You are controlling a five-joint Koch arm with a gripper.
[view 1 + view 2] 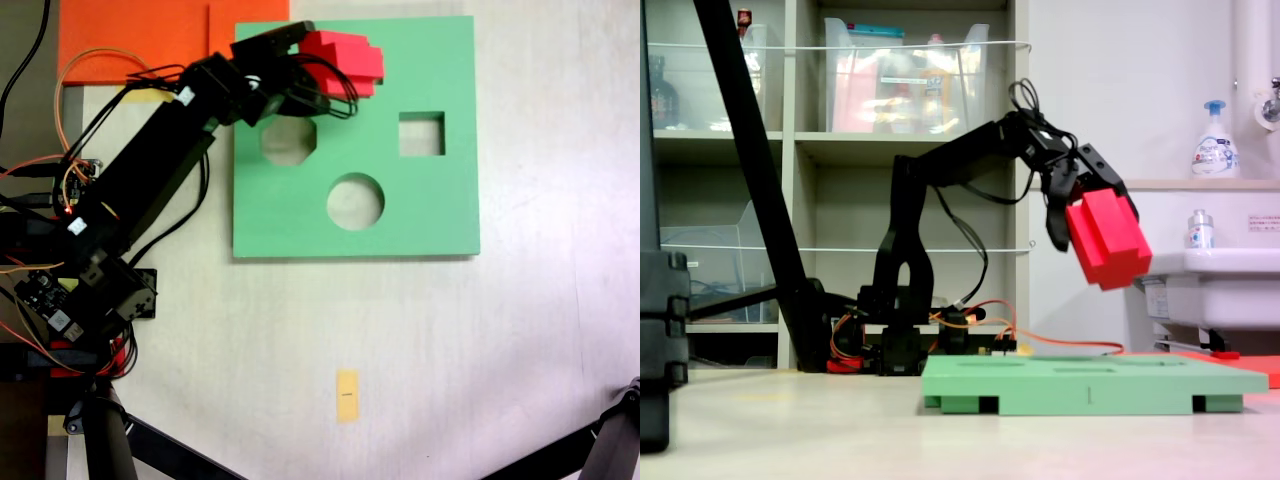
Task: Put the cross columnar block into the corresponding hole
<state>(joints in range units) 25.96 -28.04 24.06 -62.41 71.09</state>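
Pale bench [480, 350] bearing green foam board [420, 215], orange sheet [130, 40], small yellow tape strip [347, 395] and arm base [90, 300].

Arm [940, 165] extended, raised; end effector [1080, 200] clamped, angled down.

Your arm [150, 175] is black all over, built from boxy servo links with flat plastic segments between them. The gripper [1072, 200] is black too, with angular plastic fingers [1100, 168]. Just behind the gripper, thin black cables [1025, 100] loop up off the wrist, and a small white label [186, 96] sits on the link there. Farther back from the gripper, orange and red wires [75, 75] curl around the base [895, 345], where a small circuit board [40, 290] sits. Another white sticker [76, 226] marks the lower link.
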